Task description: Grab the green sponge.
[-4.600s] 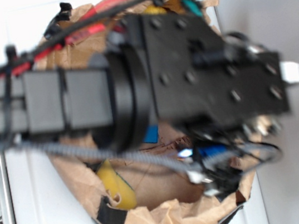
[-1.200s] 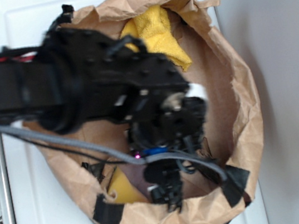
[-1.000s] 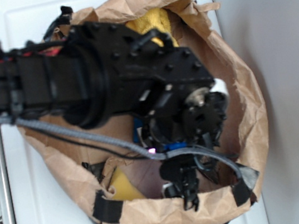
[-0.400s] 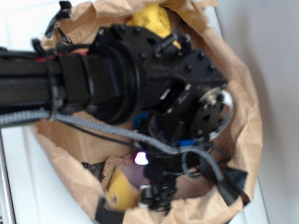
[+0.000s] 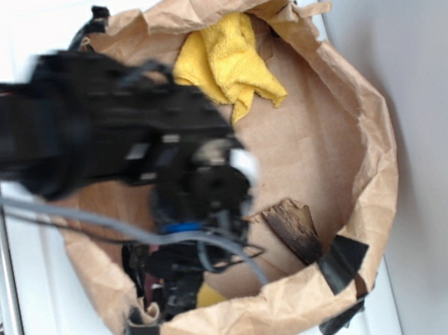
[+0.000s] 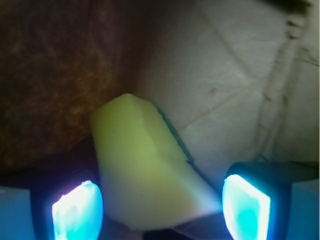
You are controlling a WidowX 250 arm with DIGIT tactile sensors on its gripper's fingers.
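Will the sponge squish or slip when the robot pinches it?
The sponge looks like soft yellow foam, so it will probably squish a bit and feel light. It lies tilted between the fingers of the open gripper, so it may twist as they close. Foam looks rough rather than slick, so slipping seems unlikely.

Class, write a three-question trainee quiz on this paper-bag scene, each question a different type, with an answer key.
1. True or false: the green sponge sits between the open pincer fingers.
2. Which lies at the bag's far side in the exterior view? A) yellow cloth B) blue cup C) red ball
3. Fill in: everything sits inside a brown paper ____.

Key: 1 false; 2 A; 3 bag.
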